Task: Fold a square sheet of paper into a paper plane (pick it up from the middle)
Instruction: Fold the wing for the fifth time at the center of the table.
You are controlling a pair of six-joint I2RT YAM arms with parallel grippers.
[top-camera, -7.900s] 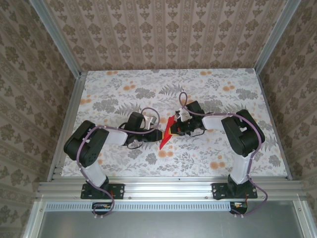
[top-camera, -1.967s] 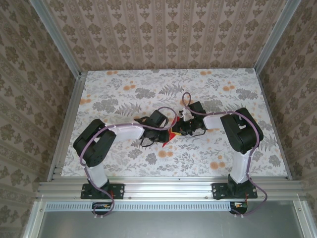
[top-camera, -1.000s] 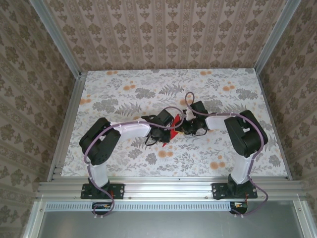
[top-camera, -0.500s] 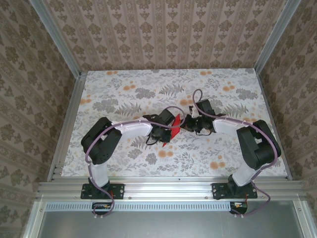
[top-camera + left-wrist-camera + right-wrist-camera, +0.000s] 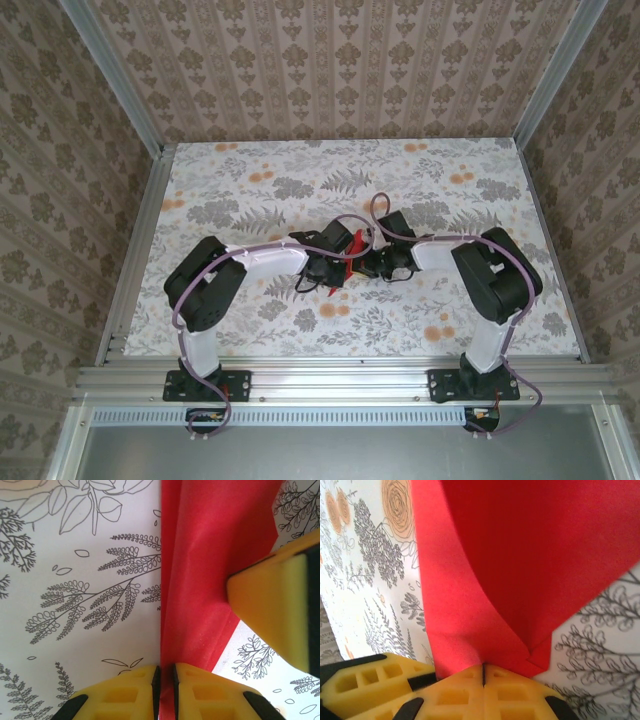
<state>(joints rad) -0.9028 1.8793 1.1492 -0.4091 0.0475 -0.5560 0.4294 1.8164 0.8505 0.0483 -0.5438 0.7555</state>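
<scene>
The sheet of paper [image 5: 349, 266] is bright red and folded into narrow creased layers, held just above the middle of the table between both grippers. My left gripper [image 5: 338, 262] is shut on it from the left; in the left wrist view the red paper [image 5: 200, 555] runs down between the yellow fingertips of this gripper [image 5: 166, 680]. My right gripper [image 5: 369, 262] is shut on the paper's right side. In the right wrist view that gripper [image 5: 483, 672] pinches the edge of a folded flap of the paper [image 5: 530, 555]. A yellow finger [image 5: 270, 615] of the right gripper presses the paper in the left wrist view.
The floral tablecloth [image 5: 250, 190] lies flat around the arms. Aluminium rails [image 5: 135, 250] border the table on the left, right and near sides, and patterned walls enclose it. The two arms meet at the table's middle.
The right gripper has closed onto the paper, and the right arm swung out to the right and came back in. The left gripper has turned and closed further in about the same place.
</scene>
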